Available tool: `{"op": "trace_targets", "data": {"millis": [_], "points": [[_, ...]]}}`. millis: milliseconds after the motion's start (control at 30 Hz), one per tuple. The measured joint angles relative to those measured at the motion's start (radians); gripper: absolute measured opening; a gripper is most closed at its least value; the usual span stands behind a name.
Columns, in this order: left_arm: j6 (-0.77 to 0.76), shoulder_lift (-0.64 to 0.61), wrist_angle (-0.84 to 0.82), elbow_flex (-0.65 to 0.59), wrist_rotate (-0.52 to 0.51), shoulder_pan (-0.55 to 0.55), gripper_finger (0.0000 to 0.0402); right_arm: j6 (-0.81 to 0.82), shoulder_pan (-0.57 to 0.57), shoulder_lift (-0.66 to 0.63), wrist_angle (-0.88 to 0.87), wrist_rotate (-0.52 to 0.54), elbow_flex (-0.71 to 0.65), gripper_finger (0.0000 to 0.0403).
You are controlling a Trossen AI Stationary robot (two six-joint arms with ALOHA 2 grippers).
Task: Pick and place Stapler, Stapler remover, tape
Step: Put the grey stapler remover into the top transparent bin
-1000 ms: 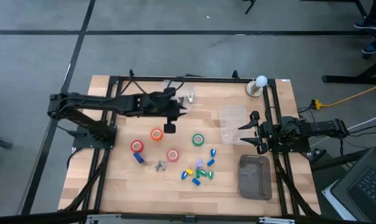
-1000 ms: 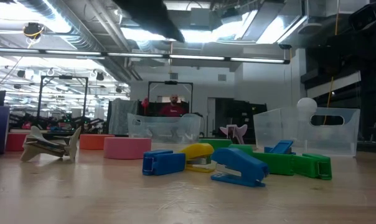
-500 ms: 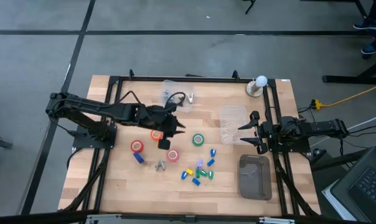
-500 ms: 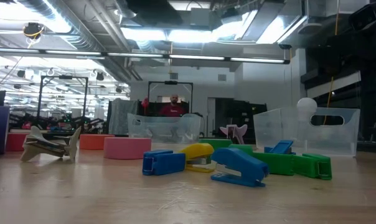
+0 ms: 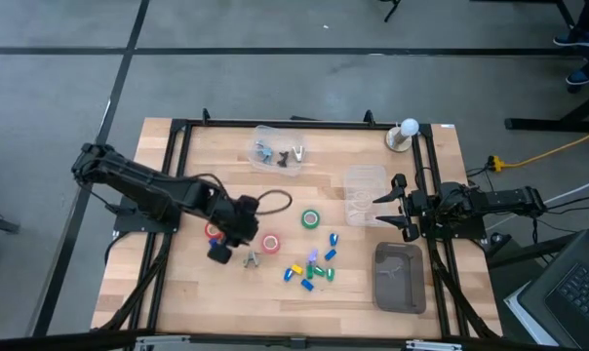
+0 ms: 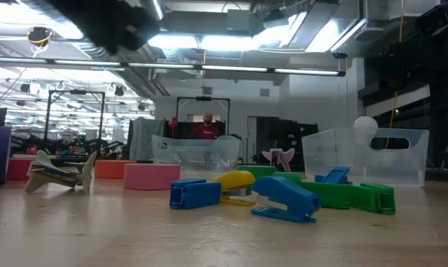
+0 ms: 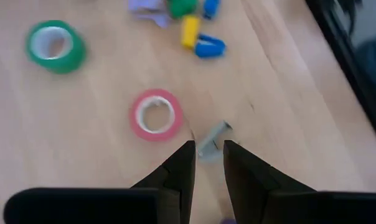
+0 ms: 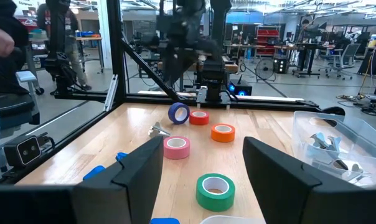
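My left gripper [image 7: 208, 163] hangs over the near-left part of the table [image 5: 373, 302], fingers drawn to a narrow gap with nothing between them, pointed down at a loose staple remover [image 7: 211, 138] lying on the wood just beside the pink tape roll [image 7: 155, 116]. My right gripper [image 8: 202, 160] waits at the right edge of the table, spread wide and empty.

Judging by what lies where, the sorting is only started. The clear bin at the far edge [image 5: 275, 156] already holds a few staple removers, though I cannot count them surely from above. Left to do: the remover under my left fingers, and the tape, none of it binned yet. The green roll [image 5: 310, 219] sits mid-table, the pink one beside my left wrist, the red roll [image 5: 213, 230] partly hidden under my arm, and the orange one [image 8: 223, 131] shows only from my right wrist and the low camera. The small blue, yellow and green staplers [image 5: 311, 270] remain clustered near the front. The clear container [image 5: 363, 195] by my right gripper and the grey tray [image 5: 399, 278] look empty.
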Motion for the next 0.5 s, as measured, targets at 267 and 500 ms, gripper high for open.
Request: {"op": "trace_targets", "data": {"millis": [267,500], "points": [[0.255,0.01,0.047,-0.087,-0.009,-0.135,0.0079,0.0,0.0,0.0,0.0,0.0,0.0,0.0225],[0.517,0.009,0.165,-0.171,-0.035,-0.2,0.0079,0.0,0.0,0.0,0.0,0.0,0.0,0.0225]]}}
